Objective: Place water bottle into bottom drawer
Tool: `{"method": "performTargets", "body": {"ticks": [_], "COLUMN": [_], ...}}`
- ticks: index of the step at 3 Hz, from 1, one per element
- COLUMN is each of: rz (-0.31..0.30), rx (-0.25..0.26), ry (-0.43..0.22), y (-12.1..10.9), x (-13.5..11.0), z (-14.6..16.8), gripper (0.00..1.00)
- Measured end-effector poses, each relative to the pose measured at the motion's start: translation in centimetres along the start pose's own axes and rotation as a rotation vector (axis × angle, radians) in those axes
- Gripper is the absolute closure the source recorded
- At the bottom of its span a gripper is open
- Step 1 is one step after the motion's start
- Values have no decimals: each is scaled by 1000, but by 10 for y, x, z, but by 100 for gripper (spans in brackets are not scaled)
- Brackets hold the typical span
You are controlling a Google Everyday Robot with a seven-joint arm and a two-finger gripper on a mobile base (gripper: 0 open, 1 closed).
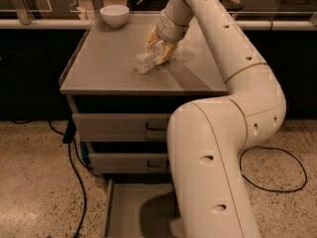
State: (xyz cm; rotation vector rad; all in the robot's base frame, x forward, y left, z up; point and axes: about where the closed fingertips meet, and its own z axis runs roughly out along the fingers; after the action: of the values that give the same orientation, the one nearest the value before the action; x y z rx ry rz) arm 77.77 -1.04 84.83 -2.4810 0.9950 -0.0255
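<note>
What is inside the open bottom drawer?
The bottom drawer shows only bare grey floor; the arm hides its right side. The claw is at the water bottle on the cabinet.

Cream-white arm (223, 148), fat rounded links, small dark holes; yellow-fingered gripper (158, 49) closed on the water bottle (143, 62) atop the cabinet (99, 71).
</note>
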Motion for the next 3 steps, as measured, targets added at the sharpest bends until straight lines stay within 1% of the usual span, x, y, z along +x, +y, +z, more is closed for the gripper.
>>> {"method": "performTargets", "body": {"ticks": [1, 2, 3], "rz": [0, -4, -48], "rx": [0, 20, 70], "ry": [0, -13, -34], "y": [0, -4, -3], "x": [0, -1, -6], "z": [0, 4, -25], "gripper": [100, 100, 100]}}
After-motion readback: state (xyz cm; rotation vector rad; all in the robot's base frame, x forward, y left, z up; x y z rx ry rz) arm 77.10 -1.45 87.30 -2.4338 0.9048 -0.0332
